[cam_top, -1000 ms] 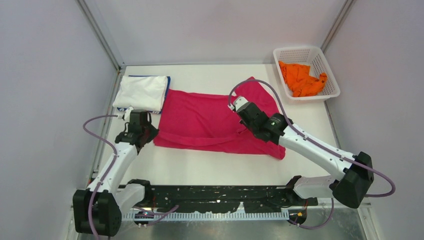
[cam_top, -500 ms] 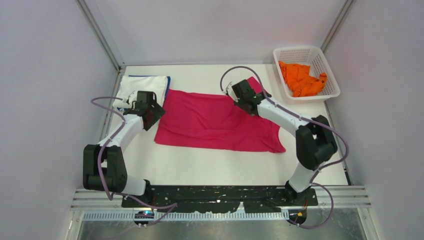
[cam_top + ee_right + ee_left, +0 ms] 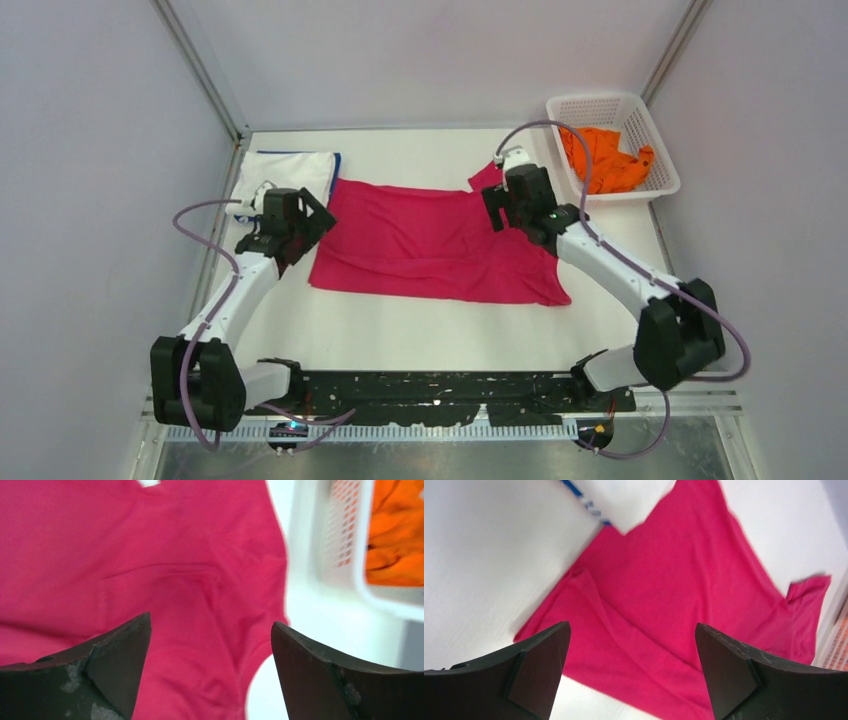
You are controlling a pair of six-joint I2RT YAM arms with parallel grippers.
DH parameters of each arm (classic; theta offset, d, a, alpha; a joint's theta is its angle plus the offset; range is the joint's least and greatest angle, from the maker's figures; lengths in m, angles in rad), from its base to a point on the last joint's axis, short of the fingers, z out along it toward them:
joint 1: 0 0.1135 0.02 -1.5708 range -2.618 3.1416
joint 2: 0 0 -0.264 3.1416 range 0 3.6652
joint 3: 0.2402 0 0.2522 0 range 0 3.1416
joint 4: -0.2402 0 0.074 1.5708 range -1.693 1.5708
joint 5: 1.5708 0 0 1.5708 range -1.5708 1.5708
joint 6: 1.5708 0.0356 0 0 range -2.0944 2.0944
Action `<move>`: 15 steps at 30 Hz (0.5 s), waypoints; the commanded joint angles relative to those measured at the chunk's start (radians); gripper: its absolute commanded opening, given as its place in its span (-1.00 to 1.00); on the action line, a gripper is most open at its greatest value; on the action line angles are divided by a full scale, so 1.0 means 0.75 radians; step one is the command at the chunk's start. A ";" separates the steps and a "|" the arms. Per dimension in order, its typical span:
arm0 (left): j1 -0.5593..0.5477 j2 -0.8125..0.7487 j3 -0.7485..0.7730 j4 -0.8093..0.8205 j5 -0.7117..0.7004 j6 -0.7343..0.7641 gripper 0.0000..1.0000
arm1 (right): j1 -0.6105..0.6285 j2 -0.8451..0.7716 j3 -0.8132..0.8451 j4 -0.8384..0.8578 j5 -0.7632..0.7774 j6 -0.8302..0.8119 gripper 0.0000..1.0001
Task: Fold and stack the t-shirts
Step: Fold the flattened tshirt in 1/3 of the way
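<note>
— Three t-shirts show from above: a magenta-pink cloth t-shirt (image 3: 430,245) spread flat mid-table, a folded white cloth t-shirt (image 3: 285,180) at its 10 o'clock with a blue edge (image 3: 336,165) peeking from beneath, and a crumpled orange cloth t-shirt (image 3: 605,158) in the white plastic lattice basket (image 3: 662,150) at the table's 2 o'clock.

— And the arms?

— The left gripper (image 3: 318,218) hangs at the pink shirt's 9 o'clock edge. The right gripper (image 3: 497,210) is over its 1 o'clock corner, beside a sleeve.

— What does the left wrist view give?

— Jaws spread wide, nothing between them. Below lies the pink shirt, creased, on the white table (image 3: 474,555), with the blue edge at 11 o'clock.

— The right wrist view?

— Jaws equally wide, holding nothing. Pink cloth fills most of the frame. The basket and orange shirt sit at 2 o'clock, blurred.
</note>
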 commanded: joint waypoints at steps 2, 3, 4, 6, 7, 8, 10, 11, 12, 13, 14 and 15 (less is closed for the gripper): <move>-0.058 0.044 -0.100 0.087 0.140 0.015 0.99 | -0.023 -0.237 -0.268 0.217 -0.463 0.385 0.90; -0.063 0.063 -0.101 0.096 0.148 0.015 0.99 | -0.023 -0.247 -0.317 0.229 -0.509 0.403 0.90; -0.067 0.084 -0.103 0.108 0.156 0.010 0.99 | -0.024 -0.265 -0.350 0.233 -0.516 0.409 0.91; -0.081 0.131 -0.102 0.151 0.179 0.001 0.99 | -0.023 -0.283 -0.397 0.240 -0.518 0.419 0.90; -0.089 0.158 -0.094 0.172 0.182 -0.004 0.99 | -0.023 -0.287 -0.425 0.242 -0.510 0.425 0.90; -0.092 0.197 -0.080 0.183 0.181 -0.012 0.99 | -0.022 -0.292 -0.437 0.243 -0.488 0.427 0.91; -0.094 0.263 -0.047 0.206 0.155 -0.023 0.99 | -0.023 -0.294 -0.456 0.234 -0.456 0.433 0.91; -0.095 0.301 -0.025 0.213 0.117 -0.025 0.99 | -0.023 -0.295 -0.456 0.216 -0.446 0.430 0.90; -0.092 0.344 0.007 0.207 0.097 -0.026 0.99 | -0.023 -0.301 -0.456 0.198 -0.424 0.423 0.91; -0.092 0.383 0.053 0.189 0.093 -0.025 0.99 | -0.024 -0.306 -0.455 0.193 -0.410 0.420 0.90; -0.092 0.423 0.090 0.174 0.094 -0.024 0.99 | -0.025 -0.317 -0.456 0.180 -0.383 0.410 0.90; -0.092 0.459 0.124 0.173 0.103 -0.029 0.99 | -0.025 -0.329 -0.456 0.175 -0.370 0.406 0.90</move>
